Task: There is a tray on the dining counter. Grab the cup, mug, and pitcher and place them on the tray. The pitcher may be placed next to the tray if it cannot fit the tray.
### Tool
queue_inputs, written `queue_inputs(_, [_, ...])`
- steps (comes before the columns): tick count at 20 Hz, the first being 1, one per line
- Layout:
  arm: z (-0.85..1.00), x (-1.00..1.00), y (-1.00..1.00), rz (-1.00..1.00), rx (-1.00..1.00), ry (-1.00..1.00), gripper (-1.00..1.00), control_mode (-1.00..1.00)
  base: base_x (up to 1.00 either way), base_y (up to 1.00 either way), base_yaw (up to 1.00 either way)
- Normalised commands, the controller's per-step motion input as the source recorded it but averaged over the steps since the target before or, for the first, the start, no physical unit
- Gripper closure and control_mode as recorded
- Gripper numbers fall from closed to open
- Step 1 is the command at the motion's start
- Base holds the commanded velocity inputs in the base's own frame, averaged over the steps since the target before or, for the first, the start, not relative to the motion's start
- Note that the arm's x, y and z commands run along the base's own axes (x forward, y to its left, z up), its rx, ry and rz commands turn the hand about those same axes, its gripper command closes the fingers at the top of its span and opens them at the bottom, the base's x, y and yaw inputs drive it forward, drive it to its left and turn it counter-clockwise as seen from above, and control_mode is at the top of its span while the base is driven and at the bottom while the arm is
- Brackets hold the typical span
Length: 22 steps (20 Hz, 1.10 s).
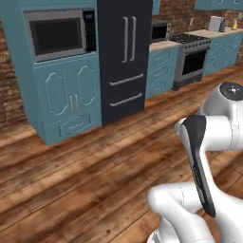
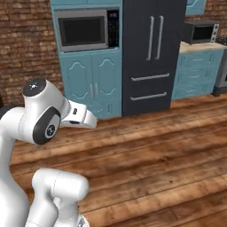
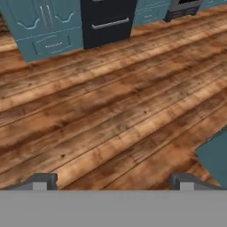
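My gripper (image 3: pixel 113 179) hangs open over bare wooden floor (image 3: pixel 111 111) facing the fridge (image 1: pixel 124 57), with no cup, mug or pitcher in sight, so I expect fragile, slippery glass needing a neck grip.

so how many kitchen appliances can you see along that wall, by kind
microwave: 1
toaster oven: 1
fridge: 1
stove: 1
total: 4
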Motion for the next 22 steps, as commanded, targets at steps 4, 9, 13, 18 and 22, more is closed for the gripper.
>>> queue_inputs(4, [0.00,0.00,0.00,0.00,0.00,0.00,-1.00,1.00,1.00,0.22,-0.54])
queue_inputs(9, [0.00,0.00,0.00,0.00,0.00,0.00,-1.00,1.00,1.00,0.31,-0.50])
queue_inputs(13, [0.00,0.00,0.00,0.00,0.00,0.00,-1.00,1.00,1.00,0.33,-0.50])
queue_inputs(18, [0.00,0.00,0.00,0.00,0.00,0.00,-1.00,1.00,1.00,0.25,-0.51])
queue_inputs(22, [0.00,0.00,0.00,0.00,0.00,0.00,-1.00,1.00,1.00,0.17,-0.50])
